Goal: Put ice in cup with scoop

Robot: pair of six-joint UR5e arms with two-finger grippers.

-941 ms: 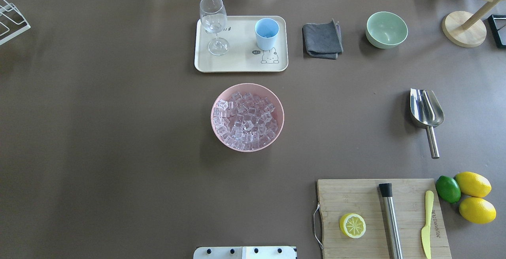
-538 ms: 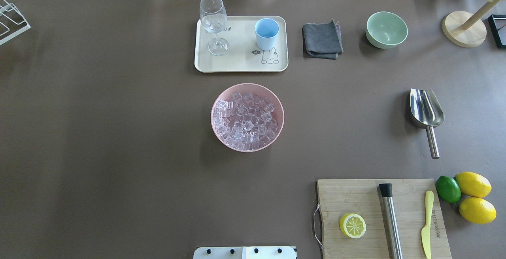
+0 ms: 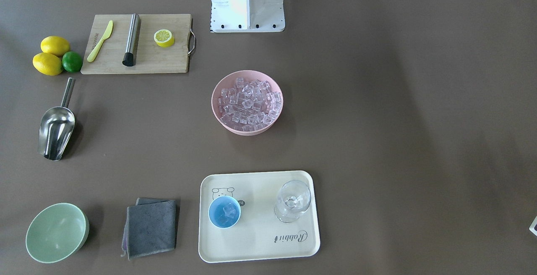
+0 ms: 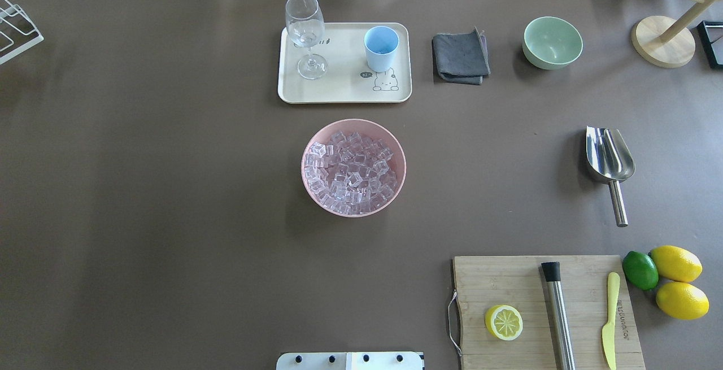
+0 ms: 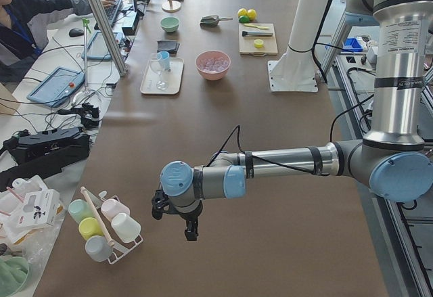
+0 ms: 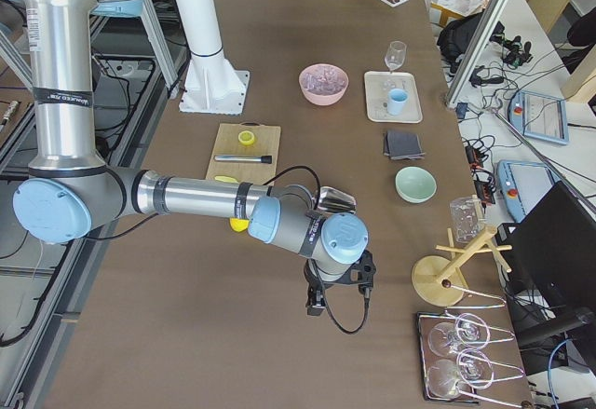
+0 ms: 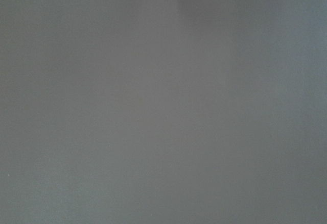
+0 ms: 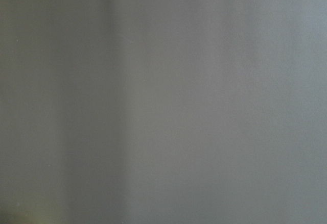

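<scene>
Nothing moved, pink bowl (image 3: pixel 247 132) full of ice (image 4: pixel 353 173), cup (image 4: pixel 380 59) holds few cubes, left hand (image 5: pixel 174 222) and right hand (image 6: pixel 337 290) opening unclear

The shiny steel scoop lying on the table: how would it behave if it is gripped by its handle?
The shiny steel scoop looks rigid. Its smooth round handle may slip or twist when gripped. Its wide trough probably makes it front-heavy.

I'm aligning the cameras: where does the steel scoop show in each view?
Front-facing: scoop, left side, below the cutting board.
Overhead: right side, above the board.
Exterior left: far end, up-left of the board.
Exterior right: centre, partly behind the right arm.
Wrist views: not in either.
Shared landmark: the cutting board.
</scene>
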